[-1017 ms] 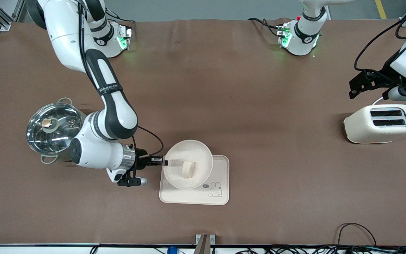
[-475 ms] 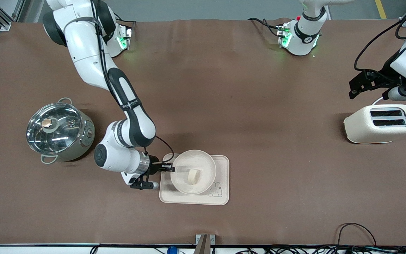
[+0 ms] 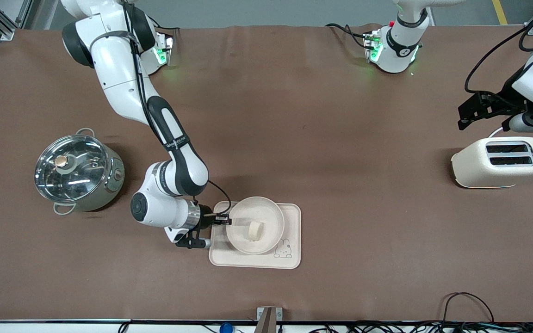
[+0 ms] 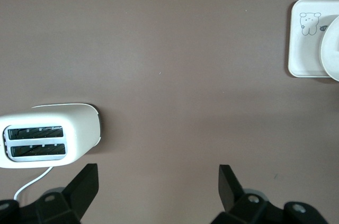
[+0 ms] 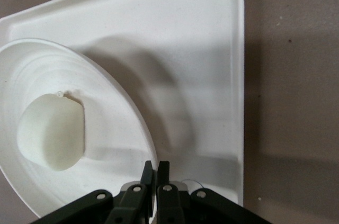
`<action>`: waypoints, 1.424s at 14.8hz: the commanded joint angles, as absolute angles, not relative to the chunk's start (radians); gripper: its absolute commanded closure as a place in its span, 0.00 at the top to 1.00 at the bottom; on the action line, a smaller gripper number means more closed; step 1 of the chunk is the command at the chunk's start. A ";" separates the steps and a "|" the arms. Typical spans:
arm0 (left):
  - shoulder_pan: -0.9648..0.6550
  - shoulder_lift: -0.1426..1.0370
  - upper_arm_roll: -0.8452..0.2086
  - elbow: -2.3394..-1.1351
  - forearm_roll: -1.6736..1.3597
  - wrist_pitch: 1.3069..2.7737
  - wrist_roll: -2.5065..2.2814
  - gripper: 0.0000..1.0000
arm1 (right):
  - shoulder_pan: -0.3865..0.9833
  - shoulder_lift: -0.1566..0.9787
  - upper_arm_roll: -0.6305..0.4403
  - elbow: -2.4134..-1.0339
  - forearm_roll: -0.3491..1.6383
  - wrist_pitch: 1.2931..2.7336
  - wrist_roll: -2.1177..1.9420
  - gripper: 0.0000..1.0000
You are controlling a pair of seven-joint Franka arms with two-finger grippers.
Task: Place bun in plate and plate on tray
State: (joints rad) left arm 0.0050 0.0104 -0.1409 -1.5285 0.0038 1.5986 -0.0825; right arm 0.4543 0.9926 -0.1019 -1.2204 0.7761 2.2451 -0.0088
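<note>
The round cream plate [image 3: 266,213] is over the middle of the rabbit tray [image 3: 292,217], with the small cream bun [image 3: 256,230] lying in it. My right gripper [image 3: 224,221] is shut on the plate's rim at the side toward the right arm's end. In the right wrist view the shut fingers [image 5: 156,170] pinch the plate's [image 5: 114,144] rim, the bun [image 5: 51,134] sits inside, and the tray [image 5: 185,44] lies under it. I cannot tell whether the plate rests on the tray. My left gripper [image 3: 484,121] waits open and empty above the toaster; it also shows in the left wrist view [image 4: 156,187].
A cream toaster [image 3: 500,162] stands at the left arm's end. A lidded steel pot [image 3: 77,171] stands at the right arm's end, close to the right arm's wrist. The tray [image 4: 304,49] shows at the edge of the left wrist view.
My right gripper carried the plate with the bun toward the left arm's end and lowered it over the tray's middle. The left arm has not moved.
</note>
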 commanded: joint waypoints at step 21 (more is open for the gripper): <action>0.012 -0.006 -0.140 -1.542 -0.011 1.608 -0.063 1.00 | 0.339 0.619 -0.195 -1.283 0.335 1.938 -0.116 0.72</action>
